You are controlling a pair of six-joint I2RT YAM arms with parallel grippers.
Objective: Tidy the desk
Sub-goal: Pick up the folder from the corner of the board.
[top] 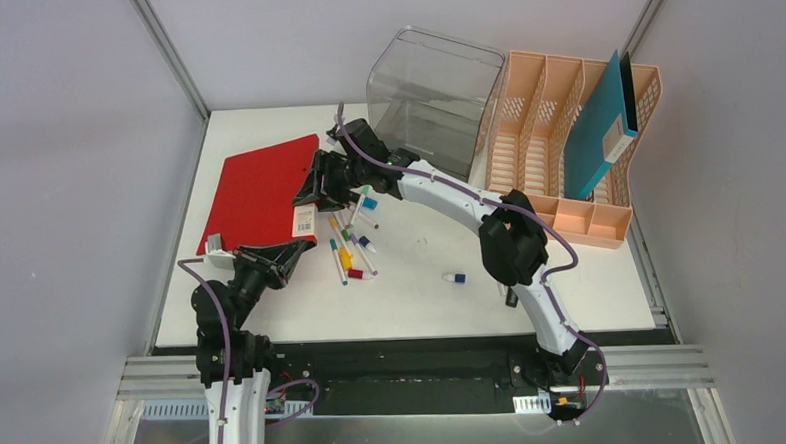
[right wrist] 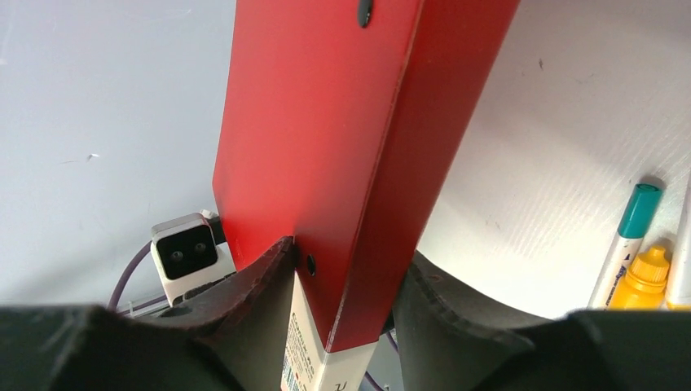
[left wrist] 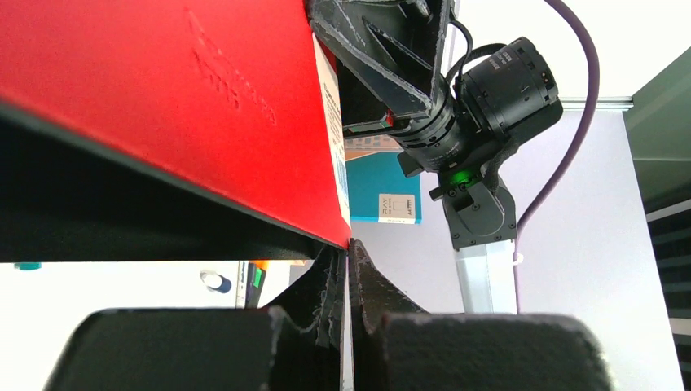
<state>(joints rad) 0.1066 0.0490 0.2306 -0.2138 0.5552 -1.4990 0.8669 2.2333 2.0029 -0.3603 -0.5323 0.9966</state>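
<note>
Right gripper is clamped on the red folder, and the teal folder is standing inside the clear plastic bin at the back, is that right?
Not quite. The right gripper is clamped on the red folder, but the teal folder stands in the peach file rack, not inside the clear plastic bin beside it. The top external view shows this.

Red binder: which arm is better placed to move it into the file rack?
Probably the right: the right gripper clamps the red binder at its spine, and the file rack stands on that side. The left gripper sits only at a corner.
</note>
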